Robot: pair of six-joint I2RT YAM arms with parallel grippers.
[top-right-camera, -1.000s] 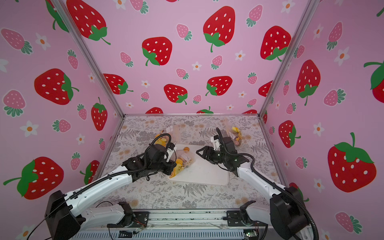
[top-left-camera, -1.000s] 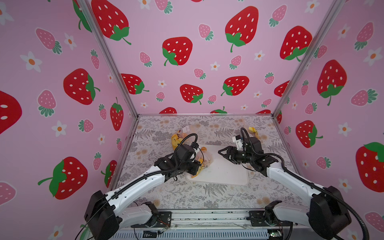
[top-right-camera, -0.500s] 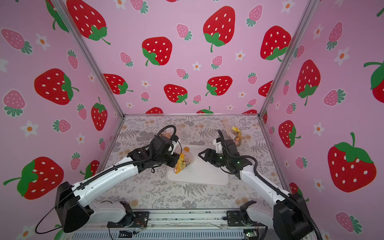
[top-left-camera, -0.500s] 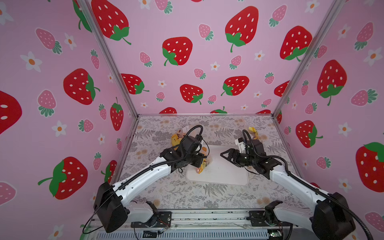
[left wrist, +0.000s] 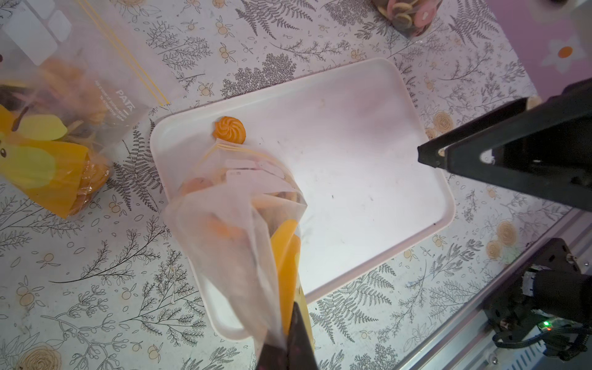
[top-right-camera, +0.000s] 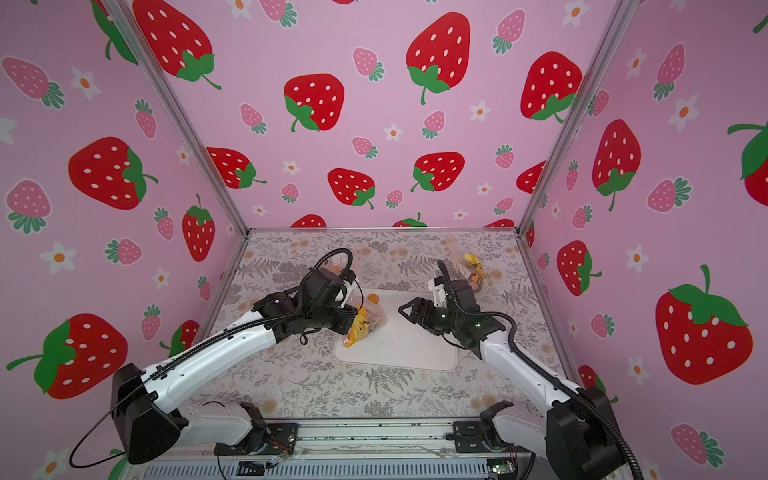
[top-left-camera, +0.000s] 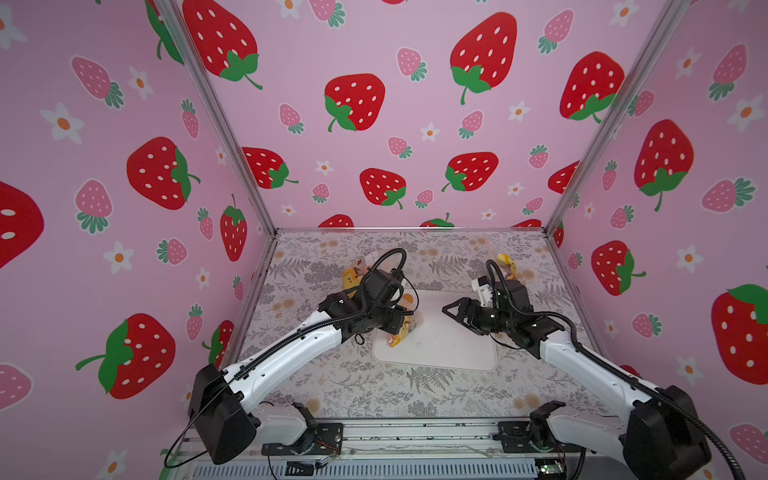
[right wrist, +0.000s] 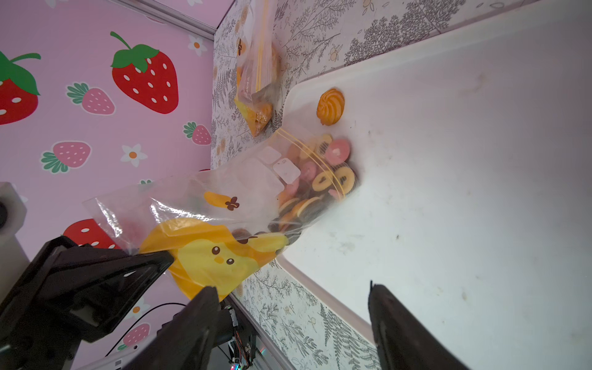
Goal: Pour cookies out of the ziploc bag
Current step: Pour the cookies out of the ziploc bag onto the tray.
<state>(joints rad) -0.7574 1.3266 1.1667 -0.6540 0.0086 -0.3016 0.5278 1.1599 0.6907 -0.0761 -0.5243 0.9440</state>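
The ziploc bag (right wrist: 224,198) is held tilted over the left side of the white tray (left wrist: 352,144). Its yellow printed bottom is raised and pinched in the left hand (right wrist: 168,256), whose jaws are pressed together on the plastic. The bag's mouth is lowered onto the tray surface. The cookies (right wrist: 320,182), tan rings with pink, orange and dark brown rounds, are seen crowded at that mouth by the yellow zip lines; whether any have passed the rim cannot be told. One swirled orange cookie (left wrist: 229,128) is found loose on the tray, just beyond the mouth. The right hand (right wrist: 288,293) is held over the tray's right part, well apart from the bag, its jaws spread wide with nothing between them. On the patterned bench (left wrist: 96,256) a second bag (left wrist: 48,144) of biscuits is laid beside the tray's back-left corner, and a third bag (top-left-camera: 509,266) is seen near the back right
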